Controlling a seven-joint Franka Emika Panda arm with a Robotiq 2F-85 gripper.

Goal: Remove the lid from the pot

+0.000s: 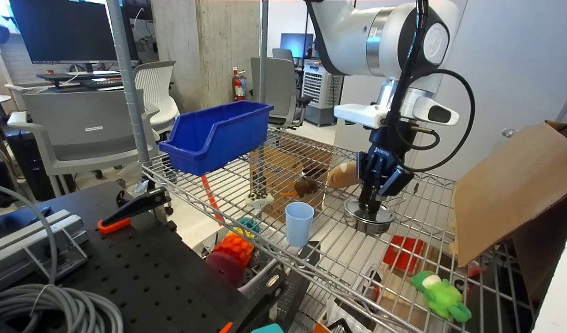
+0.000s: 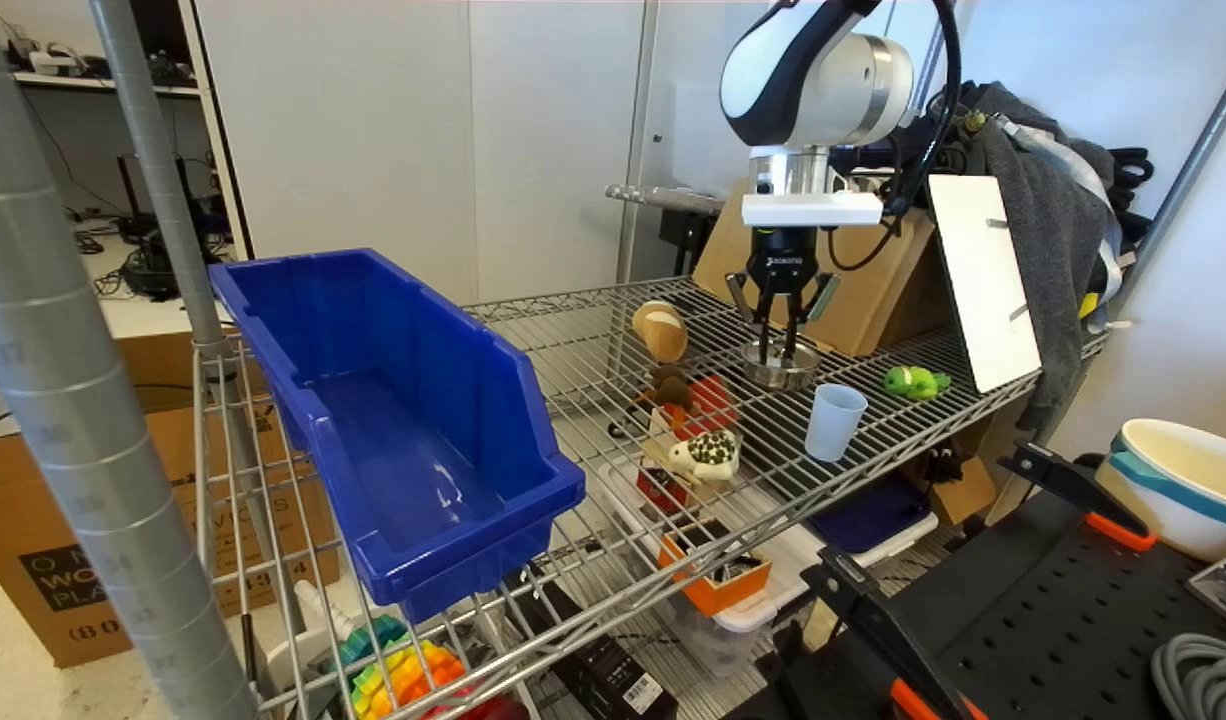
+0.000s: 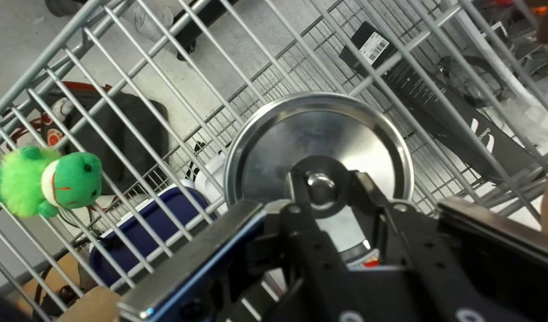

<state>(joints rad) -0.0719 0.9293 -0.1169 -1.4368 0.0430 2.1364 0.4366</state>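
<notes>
Silver-grey metal forms the lid (image 3: 318, 136), seated on the low round pot (image 1: 367, 226), which stands upright on a wire shelf (image 3: 42, 61). In the wrist view, the gripper (image 3: 329, 180) points down over the lid, its two fingers parted on either side of the central knob (image 3: 322, 190), with a gap visible beside it. In both exterior views, the pot stands between a tan bread-like lump (image 1: 342, 175) and a green plush toy (image 3: 30, 181), near a light blue cup (image 1: 298, 225).
</notes>
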